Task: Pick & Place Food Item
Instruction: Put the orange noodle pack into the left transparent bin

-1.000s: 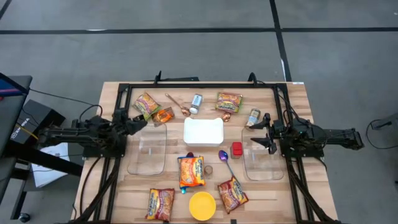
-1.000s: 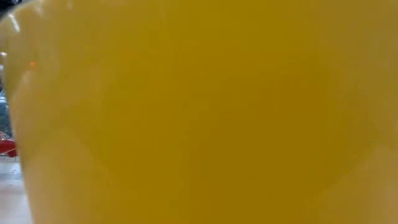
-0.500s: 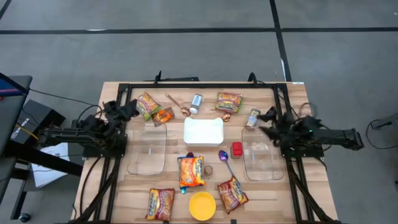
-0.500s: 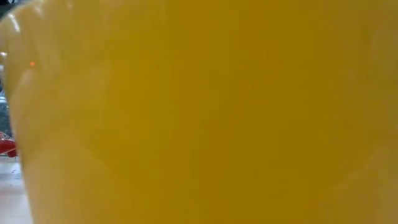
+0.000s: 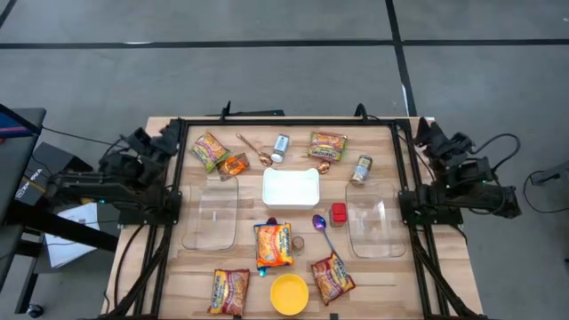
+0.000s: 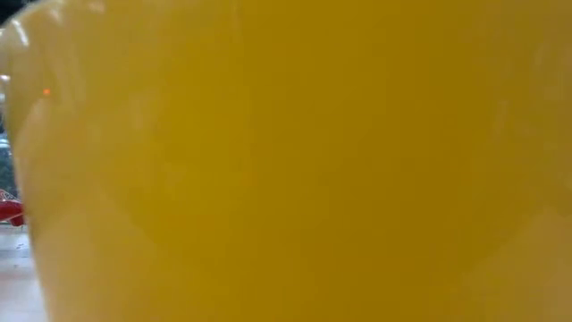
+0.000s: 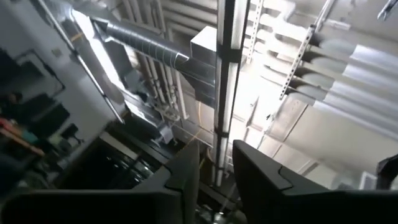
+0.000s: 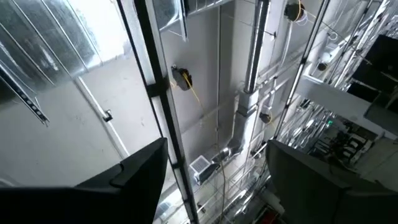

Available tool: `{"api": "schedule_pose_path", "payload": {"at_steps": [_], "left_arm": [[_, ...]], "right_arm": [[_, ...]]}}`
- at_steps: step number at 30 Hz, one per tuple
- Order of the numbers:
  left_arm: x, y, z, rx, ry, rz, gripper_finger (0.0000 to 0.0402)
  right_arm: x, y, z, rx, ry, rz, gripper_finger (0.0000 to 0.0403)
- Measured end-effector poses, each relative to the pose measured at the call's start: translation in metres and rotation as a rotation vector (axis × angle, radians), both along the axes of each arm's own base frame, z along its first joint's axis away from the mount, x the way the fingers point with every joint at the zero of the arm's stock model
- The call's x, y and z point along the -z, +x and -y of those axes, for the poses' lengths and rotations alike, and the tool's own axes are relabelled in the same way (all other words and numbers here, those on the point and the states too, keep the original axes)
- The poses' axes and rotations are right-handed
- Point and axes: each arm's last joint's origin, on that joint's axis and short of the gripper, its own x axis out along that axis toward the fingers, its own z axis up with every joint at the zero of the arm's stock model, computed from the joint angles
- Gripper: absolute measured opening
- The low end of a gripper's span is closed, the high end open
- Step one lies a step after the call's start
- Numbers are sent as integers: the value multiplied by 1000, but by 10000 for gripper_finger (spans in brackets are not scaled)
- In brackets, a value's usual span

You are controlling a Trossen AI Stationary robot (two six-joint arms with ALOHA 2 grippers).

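Centrally on the table (image 5: 418,133), noodle packets are lying loose: one (image 5: 273,244) just below the white tray (image 5: 291,187), two (image 5: 229,292) (image 5: 332,277) flanking the yellow bowl (image 5: 289,294) at the near edge, and two more (image 5: 211,148) (image 5: 327,145) toward the far edge. No gripper is touching any of them. The white tray is sitting empty, and both clear containers, left (image 5: 212,213) and right (image 5: 373,218), are holding nothing. A red item (image 5: 339,212) is resting just beside the right container, a purple spoon (image 5: 322,228) near it.

Small jars (image 5: 281,144) (image 5: 361,168) and a copper spoon (image 5: 253,150) are too small to make out further. The yellow bowl (image 6: 286,161) is filling nearly the whole low view, hiding the table there.

The left gripper (image 5: 169,135) is raised at the table's left edge; its wrist view is showing only ceiling between fingers (image 7: 186,174) standing a narrow gap apart, holding nothing. The right gripper (image 5: 433,133) is lifted at the right edge, fingers (image 8: 146,165) spread wide and empty, also pointing at ceiling pipes.
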Motion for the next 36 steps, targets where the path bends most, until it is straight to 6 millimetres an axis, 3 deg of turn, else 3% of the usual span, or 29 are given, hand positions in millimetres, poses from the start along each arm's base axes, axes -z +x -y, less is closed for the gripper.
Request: {"api": "schedule_pose_path", "payload": {"at_steps": [10, 18, 26, 32, 36], "left_arm": [[-70, 23, 0, -163, 155, -41, 133], [-91, 33, 3, -125, 303, -142, 187], [-91, 37, 3, -98, 336, -210, 241], [-89, 40, 5, -88, 394, -252, 245], [-88, 40, 4, -84, 377, -264, 239]], "right_arm": [[-27, -16, -5, -90, -121, 71, 265], [-82, -30, -11, -134, -306, 71, 265], [-158, -10, -10, -130, -318, -299, 265], [-206, 12, -8, -186, -266, -624, 265], [-226, 32, -6, -219, -230, -789, 265]]}}
